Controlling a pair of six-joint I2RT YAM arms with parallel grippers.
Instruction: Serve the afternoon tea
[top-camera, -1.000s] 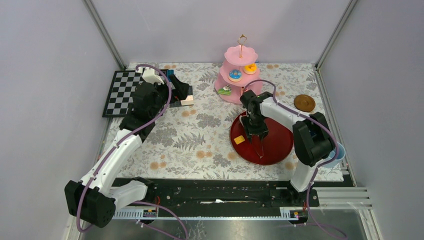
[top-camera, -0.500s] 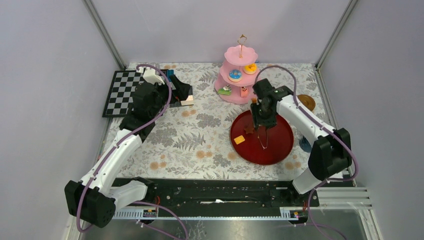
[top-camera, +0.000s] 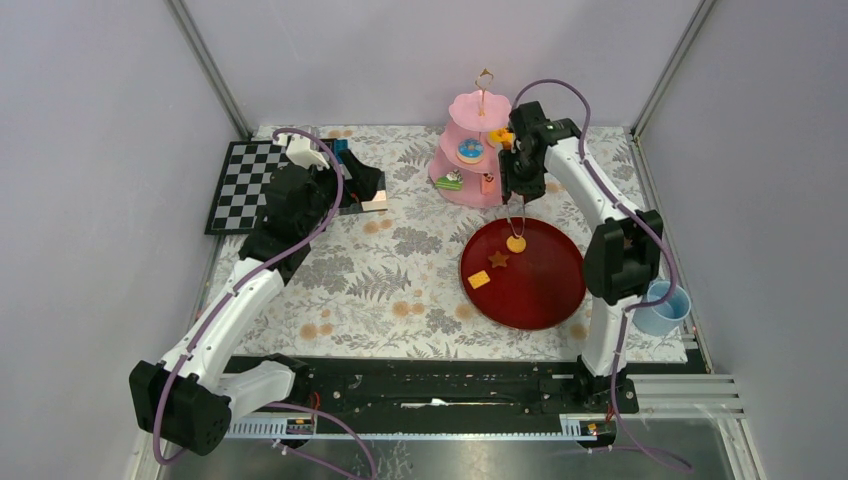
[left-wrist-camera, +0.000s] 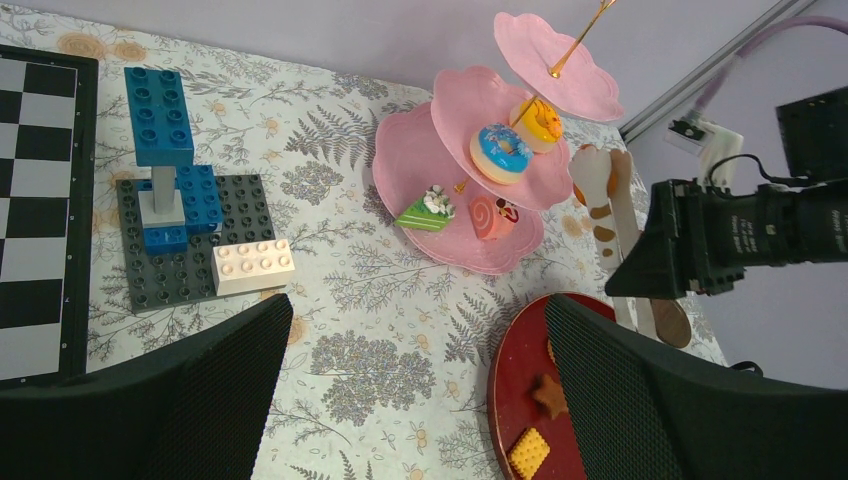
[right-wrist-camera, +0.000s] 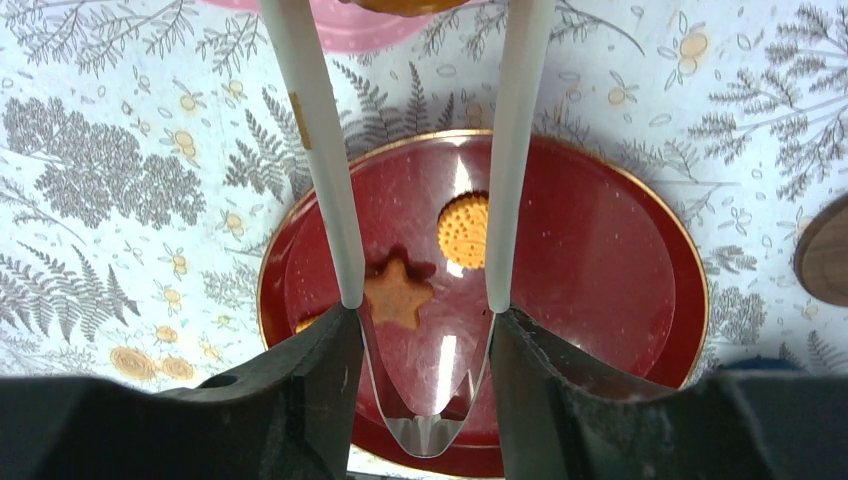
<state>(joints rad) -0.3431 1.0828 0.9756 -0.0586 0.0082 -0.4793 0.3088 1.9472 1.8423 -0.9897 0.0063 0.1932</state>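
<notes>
The right arm (top-camera: 600, 200) is stretched far forward over the table (top-camera: 400, 270); its right gripper (top-camera: 522, 178) is clamped on the white tongs (right-wrist-camera: 318, 150), whose tips sit at the middle tier of the pink three-tier stand (top-camera: 481, 107) by the far edge; the left arm (top-camera: 235, 300) reaches toward the far left corner, elbow raised; the left gripper (left-wrist-camera: 417, 300) has its jaws wide apart, holding nothing.

I'm in a lab test cell: plain lilac panels (top-camera: 90, 150) and aluminium posts (top-camera: 208, 68) box in the fern-print tablecloth (top-camera: 400, 280), a slotted mounting rail (top-camera: 440, 385) along its near edge.
</notes>
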